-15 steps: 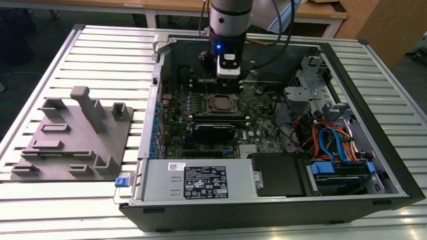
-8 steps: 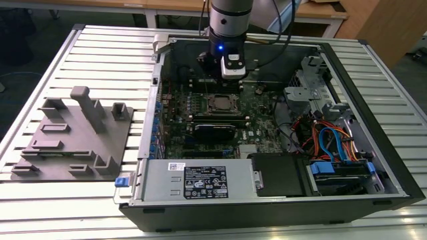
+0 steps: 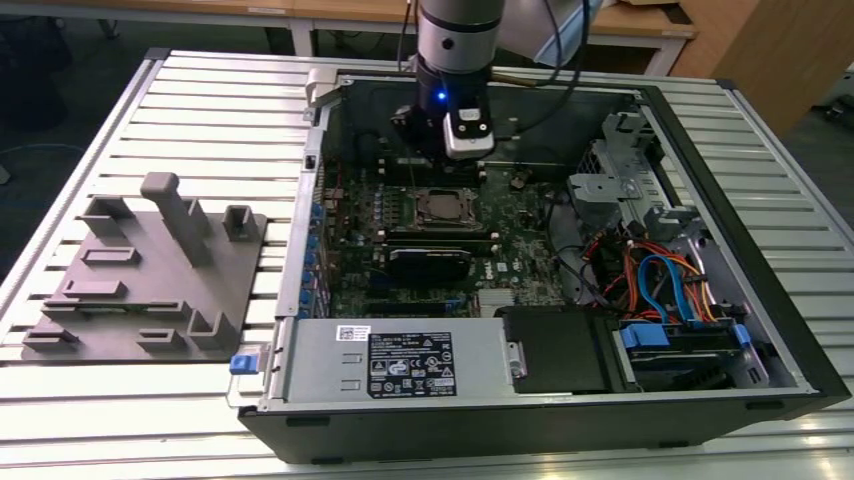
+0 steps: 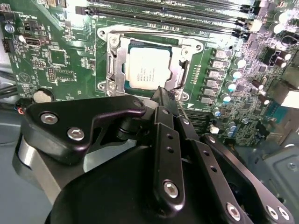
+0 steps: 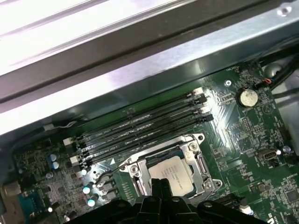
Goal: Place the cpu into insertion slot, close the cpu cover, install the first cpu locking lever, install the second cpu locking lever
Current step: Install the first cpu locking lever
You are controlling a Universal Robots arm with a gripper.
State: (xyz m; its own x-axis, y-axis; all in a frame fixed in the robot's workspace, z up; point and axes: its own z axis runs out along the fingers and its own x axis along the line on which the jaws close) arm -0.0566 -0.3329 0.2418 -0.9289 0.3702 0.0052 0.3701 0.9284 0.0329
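Observation:
The cpu [image 4: 147,67], a square chip with a silver-grey top, lies flat in the insertion slot [image 3: 441,207] on the green board. The cpu cover [image 4: 117,56], a silver frame plate, lies down around the chip's edges, which also shows in the first wrist view [image 5: 196,161]. A thin wire lever [image 5: 112,169] runs along one side of the socket. My gripper [image 4: 164,92] hangs just above the socket's edge with its black fingers [image 5: 161,186] pressed together and nothing between them. In the exterior view the gripper [image 3: 461,155] stands inside the open computer case, slightly behind the socket.
Long black memory slots [image 4: 168,16] run beside the socket, close to the case wall [image 5: 140,60]. A coin battery [image 5: 247,96] sits nearby. The power supply [image 3: 387,365] and cabled drive bays [image 3: 667,290] fill the case's front. A grey fixture plate [image 3: 147,270] lies at the exterior view's left.

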